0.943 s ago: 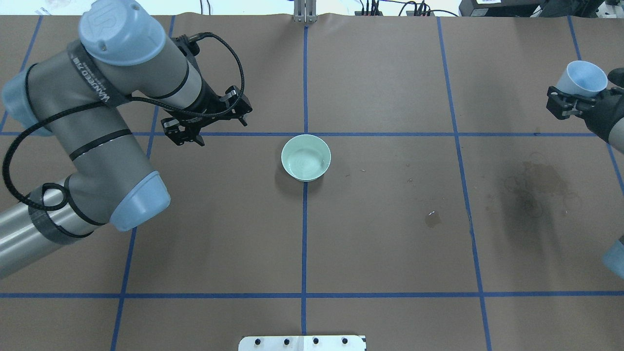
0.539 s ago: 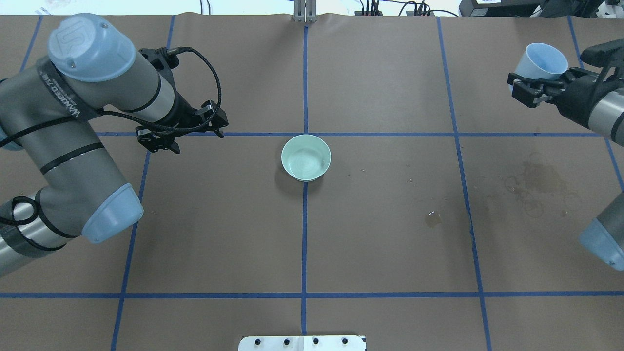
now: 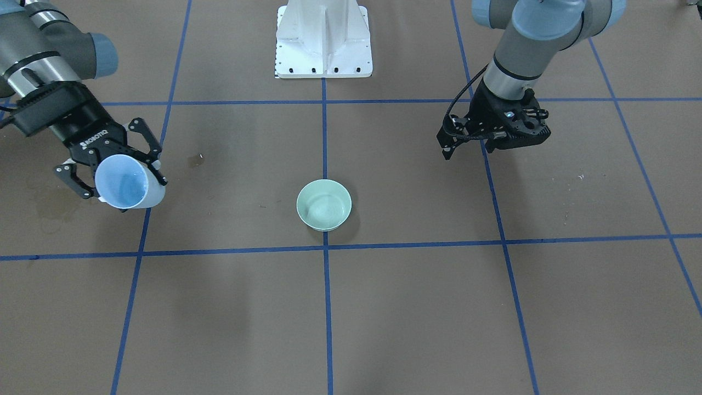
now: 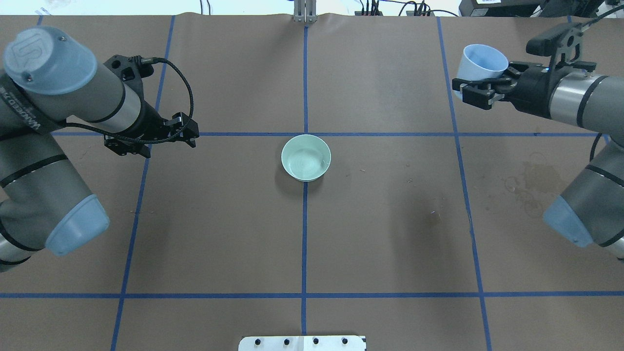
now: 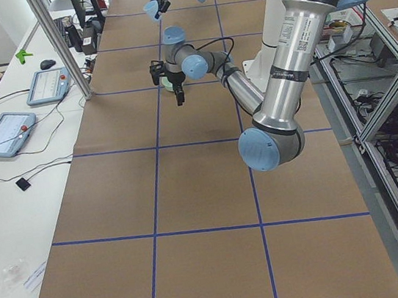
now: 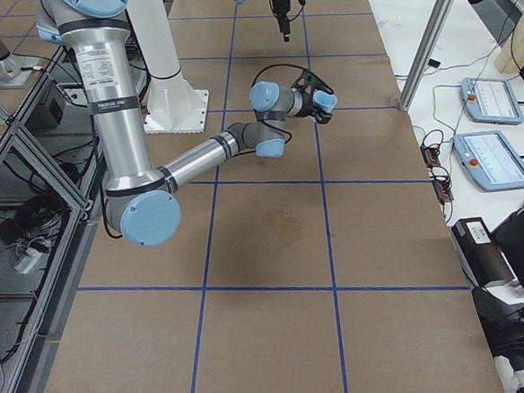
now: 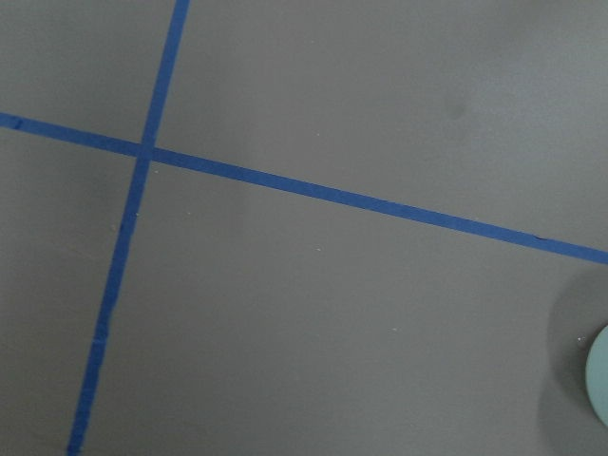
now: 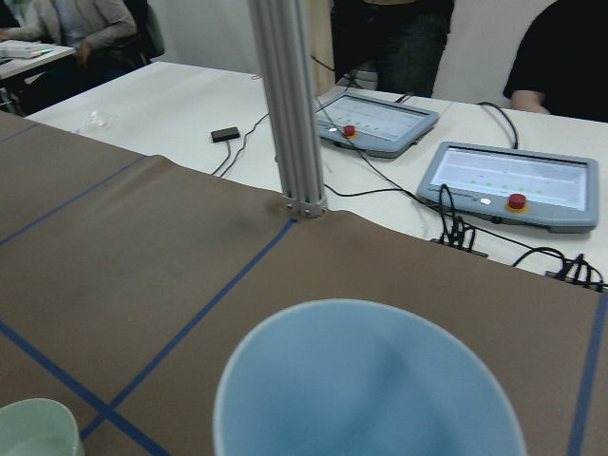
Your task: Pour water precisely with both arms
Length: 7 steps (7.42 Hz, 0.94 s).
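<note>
A pale green bowl (image 4: 306,157) stands at the table's centre, also seen in the front view (image 3: 324,204). Faint glints of water (image 4: 305,165) lie in its bottom. My right gripper (image 4: 475,90) is shut on a light blue cup (image 4: 482,61), held in the air far right of the bowl and tilted, mouth toward the front camera (image 3: 122,182). I cannot tell whether the cup holds water. My left gripper (image 4: 141,146) hangs empty over the table left of the bowl, fingers apart (image 3: 510,140). The left wrist view shows only the bowl's rim (image 7: 600,380).
A small wet spot (image 4: 433,218) and brownish dried stains (image 4: 536,180) mark the brown paper right of the bowl. The white pedestal (image 3: 323,38) stands at the robot's side. Operator tablets (image 8: 513,185) lie beyond the far edge.
My left arm has drawn back to the left, away from the bowl. My right arm has carried the cup leftward toward the table's middle. The bowl has not moved.
</note>
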Tool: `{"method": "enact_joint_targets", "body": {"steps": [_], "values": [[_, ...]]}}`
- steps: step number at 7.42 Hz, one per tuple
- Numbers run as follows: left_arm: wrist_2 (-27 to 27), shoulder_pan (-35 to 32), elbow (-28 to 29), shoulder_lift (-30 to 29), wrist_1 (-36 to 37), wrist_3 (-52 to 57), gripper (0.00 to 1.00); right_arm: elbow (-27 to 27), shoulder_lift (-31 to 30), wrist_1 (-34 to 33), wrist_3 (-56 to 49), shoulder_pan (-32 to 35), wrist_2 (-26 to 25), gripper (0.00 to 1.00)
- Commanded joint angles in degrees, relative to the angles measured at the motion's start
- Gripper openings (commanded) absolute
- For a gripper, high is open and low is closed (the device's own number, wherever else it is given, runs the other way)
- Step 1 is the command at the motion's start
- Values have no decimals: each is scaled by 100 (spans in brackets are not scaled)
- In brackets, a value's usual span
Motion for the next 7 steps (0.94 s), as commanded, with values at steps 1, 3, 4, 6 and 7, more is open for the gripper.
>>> {"method": "enact_joint_targets", "body": {"steps": [1, 3, 4, 6, 7], "values": [[3, -112, -46, 160, 0, 279, 100, -267, 718, -595, -319, -344, -126, 0], [3, -156, -37, 212, 0, 331, 100, -258, 1079, -1386, -759, -1289, -1333, 0], [3, -217, -29, 222, 0, 393, 100, -215, 1220, -1825, -795, -1416, -1479, 0], [3, -227, -20, 222, 0, 393, 100, -162, 1369, -2703, -873, -1611, -1096, 0], [3, -235, -2, 222, 0, 393, 100, -170, 1458, -3170, -1083, -1620, -685, 0]]}}
